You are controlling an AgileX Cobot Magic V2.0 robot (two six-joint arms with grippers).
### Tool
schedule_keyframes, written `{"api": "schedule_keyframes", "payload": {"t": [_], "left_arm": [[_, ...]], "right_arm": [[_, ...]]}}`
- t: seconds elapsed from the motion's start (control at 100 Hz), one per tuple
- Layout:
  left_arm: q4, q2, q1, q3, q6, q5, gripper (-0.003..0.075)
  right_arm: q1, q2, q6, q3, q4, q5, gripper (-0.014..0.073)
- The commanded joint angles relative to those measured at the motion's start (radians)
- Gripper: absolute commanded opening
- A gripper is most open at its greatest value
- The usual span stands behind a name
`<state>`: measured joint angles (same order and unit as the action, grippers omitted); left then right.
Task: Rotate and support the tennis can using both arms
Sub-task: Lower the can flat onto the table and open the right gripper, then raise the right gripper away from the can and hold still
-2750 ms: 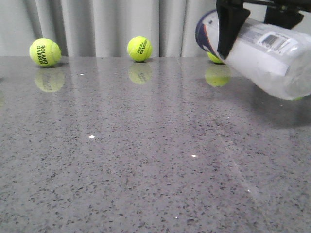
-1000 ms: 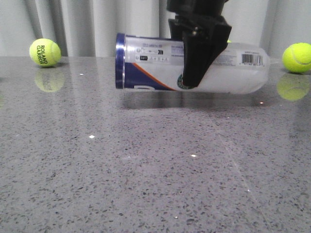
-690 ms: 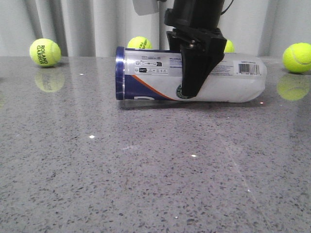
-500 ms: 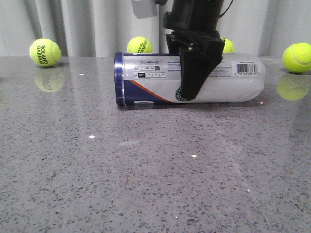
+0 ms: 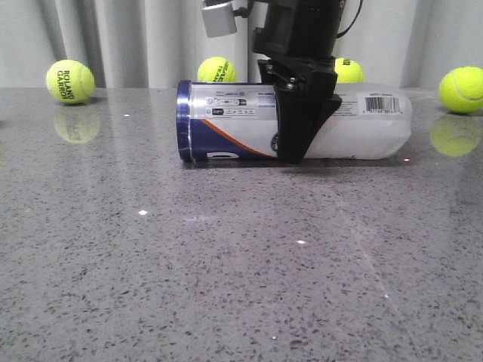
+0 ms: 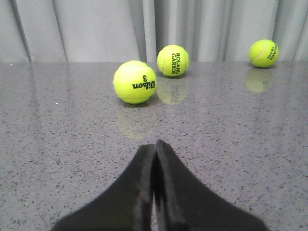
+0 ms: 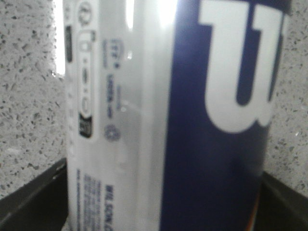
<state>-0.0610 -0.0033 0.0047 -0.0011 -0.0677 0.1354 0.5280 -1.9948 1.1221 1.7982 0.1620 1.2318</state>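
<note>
1. Front view: clear-plastic tennis can with white label and navy rim (image 5: 249, 121) lies sideways on the grey speckled table (image 5: 226, 264). Right black gripper (image 5: 298, 124) clamps its middle from above.
2. Left wrist view: left black gripper (image 6: 154, 159) fingers pressed together, holding nothing, pointing at the Wilson yellow-green tennis ball (image 6: 135, 82).
3. Right wrist view: can (image 7: 168, 115) fills the space between the fingers.

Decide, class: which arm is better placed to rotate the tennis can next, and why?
Right. Its end effector already straddles the lying tennis can. The left end effector is shut, facing tennis balls, with no can in its view.
</note>
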Motion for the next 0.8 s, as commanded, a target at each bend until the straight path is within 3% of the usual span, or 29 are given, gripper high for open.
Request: {"api": "schedule_keyframes", "payload": {"t": [0.0,0.45,0.64,0.79], "left_arm": [[-0.003,-0.034,-0.002,0.046,0.01,-0.077,-0.002],[-0.003,-0.034,-0.002,0.046,0.01,-0.077,-0.002],[-0.003,-0.034,-0.002,0.046,0.01,-0.077,-0.002],[-0.003,-0.034,-0.002,0.046,0.01,-0.077,-0.002]], "right_arm": [[0.0,0.056,-0.001,0.026,0.015,0.097,0.0645],[0.0,0.176,-0.02,0.027,0.011,0.097,0.0645],[0.0,0.234,-0.146,0.026,-0.029,0.097,0.0645],[0.0,0.279,-0.318,0.026,-0.087,0.097,0.0644]]}}
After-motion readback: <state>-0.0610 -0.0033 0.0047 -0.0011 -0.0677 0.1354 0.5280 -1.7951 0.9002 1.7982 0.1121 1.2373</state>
